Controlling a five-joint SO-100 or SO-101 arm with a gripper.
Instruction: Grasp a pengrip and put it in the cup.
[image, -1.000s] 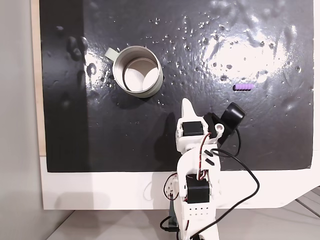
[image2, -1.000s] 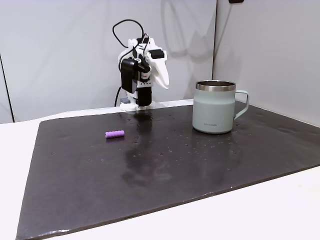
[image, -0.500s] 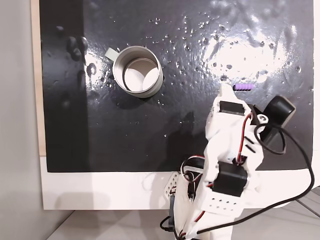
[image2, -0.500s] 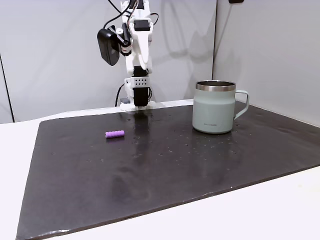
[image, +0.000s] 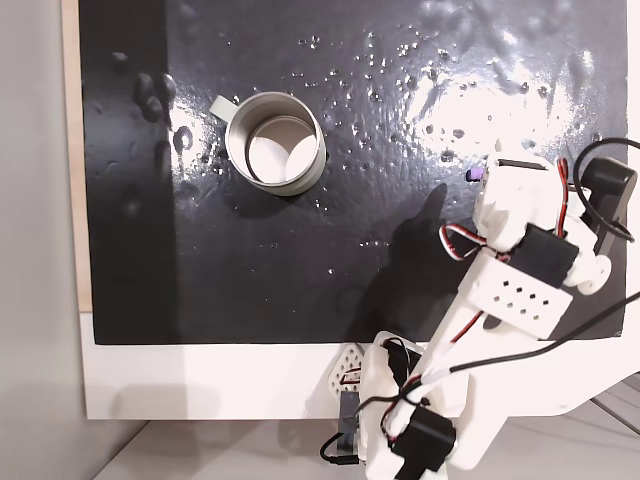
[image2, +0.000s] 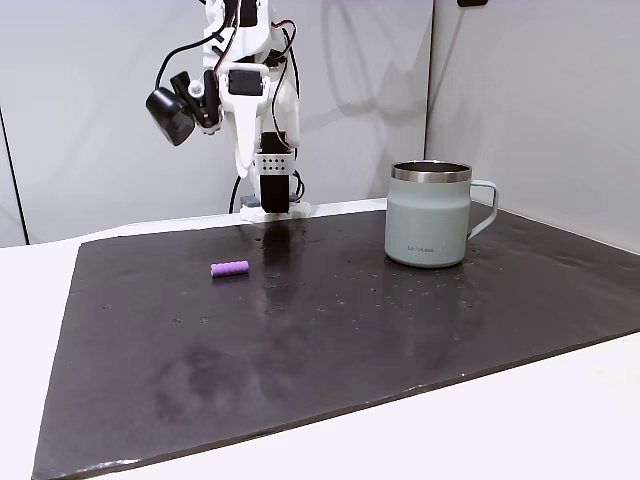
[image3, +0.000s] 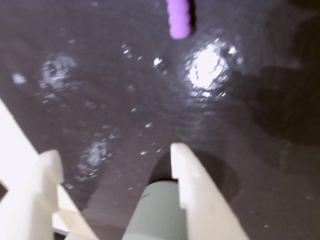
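Observation:
The pengrip (image2: 229, 268), a tiny purple ribbed tube, lies on the black mat left of the cup (image2: 430, 215). This cup is a pale grey-green mug with a metal rim; it stands upright, and from above its white inside (image: 275, 140) shows nothing in it. My gripper (image2: 240, 168) hangs high above the mat, pointing down, slightly behind the pengrip. In the wrist view the gripper (image3: 114, 152) is open, with mat and part of the cup between its white fingers (image3: 182, 165). The pengrip (image3: 179, 17) is at the top edge, ahead of the fingertips. From above, my arm (image: 510, 260) covers most of the pengrip (image: 472, 174).
The black mat (image: 350, 260) is glossy with small water spots and lies on a white table (image: 200, 380). A grey wall stands behind the arm's base (image2: 272, 210). Cables loop from the arm near the mat's right edge (image: 600, 160).
The arm has swung from the mat's middle to the right in the overhead view, and now covers most of the pengrip. In the side view the gripper moved left and points down.

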